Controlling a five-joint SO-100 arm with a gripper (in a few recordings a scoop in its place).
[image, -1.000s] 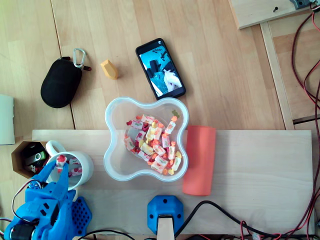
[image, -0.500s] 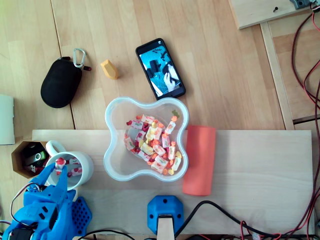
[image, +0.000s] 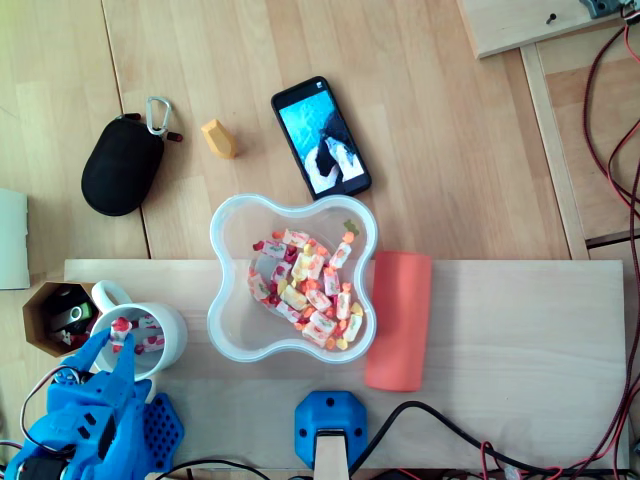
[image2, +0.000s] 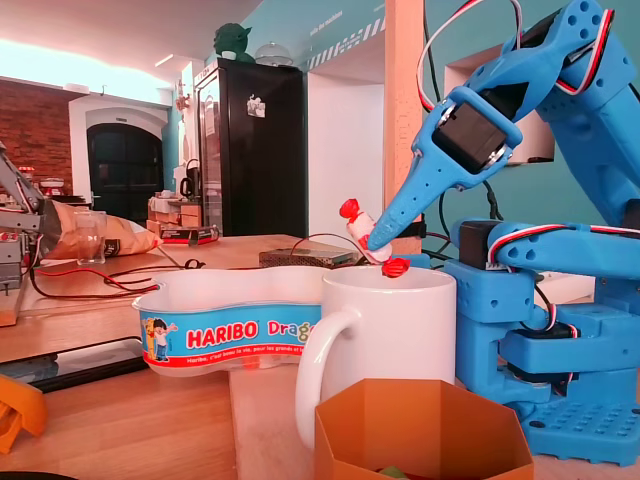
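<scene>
Gripping 1 candy in the claw, closed on its middle, twisted ends sticking out; hanging just above the mug rim, beside the full bowl on the desk.

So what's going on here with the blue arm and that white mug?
The blue robot arm's gripper is shut on a white wrapped sweet with red twisted ends, holding it right over the mouth of the white ceramic mug. Next to the mug stands a clear plastic Haribo tub holding a heap of wrapped sweets. In the overhead view, what look like a few sweets in the mug already lie there.
</scene>
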